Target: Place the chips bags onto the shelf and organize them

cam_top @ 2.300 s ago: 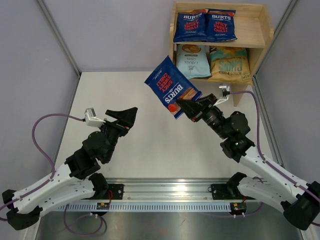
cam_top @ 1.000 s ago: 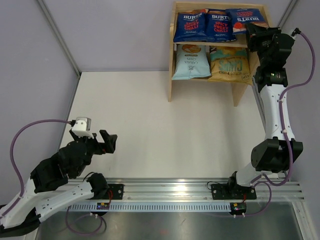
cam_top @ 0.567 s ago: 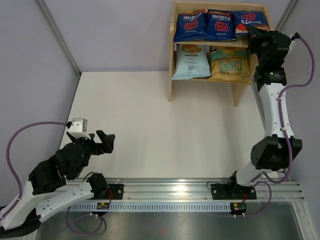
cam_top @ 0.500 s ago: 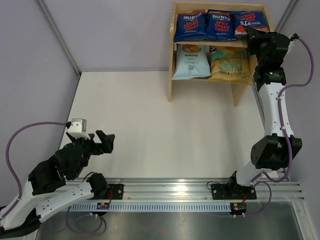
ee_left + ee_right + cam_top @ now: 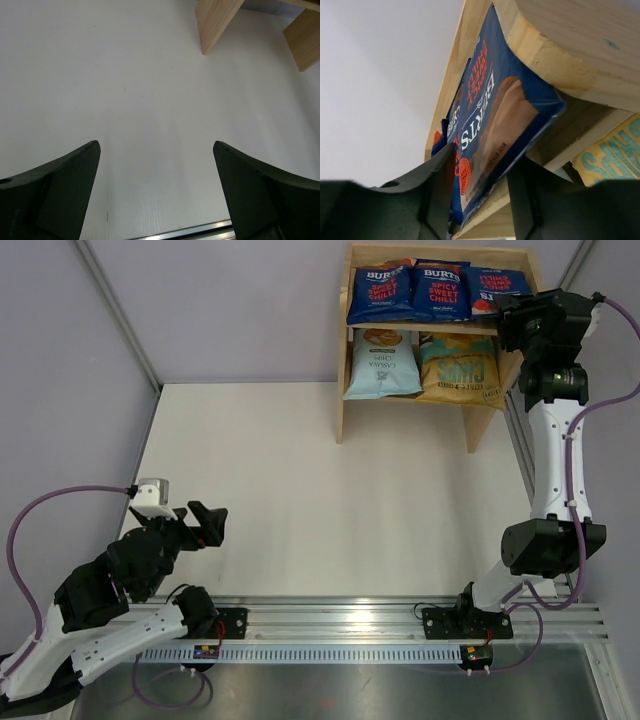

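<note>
Now right claw (image 5: pixel 481 167) straddles rightmost Burts bag (image 5: pixel 490 115) on the shelf (image 5: pixel 570 45).

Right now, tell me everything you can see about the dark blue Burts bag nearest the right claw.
The dark blue Burts bag is crinkly foil with white and red lettering and a brown picture. It stands on the shelf, top tier, rightmost of three, by the right side panel. Its lower end sits between the fingers of the right claw; whether they pinch it is unclear.
</note>
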